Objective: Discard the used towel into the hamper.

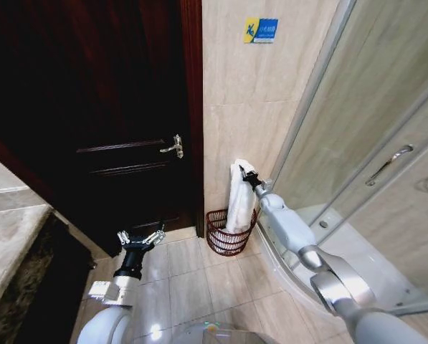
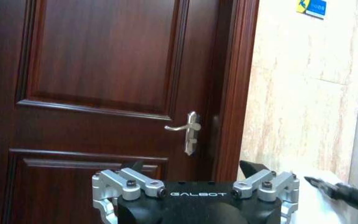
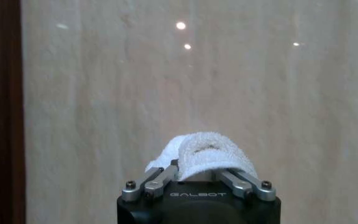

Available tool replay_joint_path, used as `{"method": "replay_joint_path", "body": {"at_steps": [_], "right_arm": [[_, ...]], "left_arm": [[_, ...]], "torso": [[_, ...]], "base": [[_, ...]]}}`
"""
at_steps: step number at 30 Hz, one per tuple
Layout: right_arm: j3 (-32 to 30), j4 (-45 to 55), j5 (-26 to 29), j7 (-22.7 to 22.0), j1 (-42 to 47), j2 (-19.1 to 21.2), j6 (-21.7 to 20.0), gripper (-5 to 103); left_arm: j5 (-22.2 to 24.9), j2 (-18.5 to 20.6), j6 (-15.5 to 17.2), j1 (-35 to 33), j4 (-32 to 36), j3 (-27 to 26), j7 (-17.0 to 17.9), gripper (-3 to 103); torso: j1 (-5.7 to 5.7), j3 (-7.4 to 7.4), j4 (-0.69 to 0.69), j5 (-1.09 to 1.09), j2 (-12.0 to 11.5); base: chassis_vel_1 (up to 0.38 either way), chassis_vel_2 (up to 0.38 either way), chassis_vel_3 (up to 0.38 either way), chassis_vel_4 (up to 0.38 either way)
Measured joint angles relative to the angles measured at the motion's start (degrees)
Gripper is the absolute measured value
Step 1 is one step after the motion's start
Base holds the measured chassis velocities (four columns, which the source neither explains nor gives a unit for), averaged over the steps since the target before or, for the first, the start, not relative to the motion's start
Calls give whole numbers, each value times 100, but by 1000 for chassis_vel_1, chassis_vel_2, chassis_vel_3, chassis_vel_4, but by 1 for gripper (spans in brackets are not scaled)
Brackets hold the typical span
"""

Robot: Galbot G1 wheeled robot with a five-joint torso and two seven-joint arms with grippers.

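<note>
1. We place the left gripper (image 1: 140,239) at 7 o'clock in the head view, low over the floor tiles (image 1: 188,287) in front of the dark wooden door (image 1: 113,107). Its fingers are spread and hold nothing. We judge this arm idle and the farther of the two from the task's things.

2. We find the hamper (image 1: 226,240) at 6 o'clock from the frame centre, standing on the floor against the tiled wall (image 1: 249,100), between the door frame and the shower enclosure (image 1: 371,143).

3. We see the towel (image 1: 239,201) hanging with its long axis vertical. Its upper end sits well above the hamper's rim and its lower end reaches down inside the basket.

4. We place the right gripper (image 1: 246,176) at the towel's top, at 12 o'clock from the hamper. In the right wrist view its fingers (image 3: 160,177) are pinched on a fold of the towel (image 3: 201,151).

5. We judge the governing relation as follows: the hamper lies straight below the right gripper, in line with the towel's long axis, so the drop path is vertical and the right arm is the nearer one.
</note>
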State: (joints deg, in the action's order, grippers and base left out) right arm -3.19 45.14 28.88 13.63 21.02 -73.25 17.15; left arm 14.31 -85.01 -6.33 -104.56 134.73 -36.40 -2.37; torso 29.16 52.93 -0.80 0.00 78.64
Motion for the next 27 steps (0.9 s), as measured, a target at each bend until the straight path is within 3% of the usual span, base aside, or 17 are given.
{"method": "replay_joint_path", "body": {"at_steps": [5, 12, 27], "right_arm": [[-138, -234, -11, 77, 96, -31, 87, 13], [-183, -869, -15, 270, 41, -376, 225, 13], [-459, -848, -360, 313, -21, -1012, 178, 13]], "left_arm": [[0, 0, 0, 0, 0, 0, 0, 100], [0, 0, 0, 0, 0, 0, 0, 100], [0, 0, 0, 0, 0, 0, 0, 100]], "torso": [[0, 0, 4, 1, 0], [0, 0, 0, 0, 0], [0, 0, 0, 0, 0]], "base": [[0, 0, 0, 0], [0, 0, 0, 0], [0, 0, 0, 0]]}}
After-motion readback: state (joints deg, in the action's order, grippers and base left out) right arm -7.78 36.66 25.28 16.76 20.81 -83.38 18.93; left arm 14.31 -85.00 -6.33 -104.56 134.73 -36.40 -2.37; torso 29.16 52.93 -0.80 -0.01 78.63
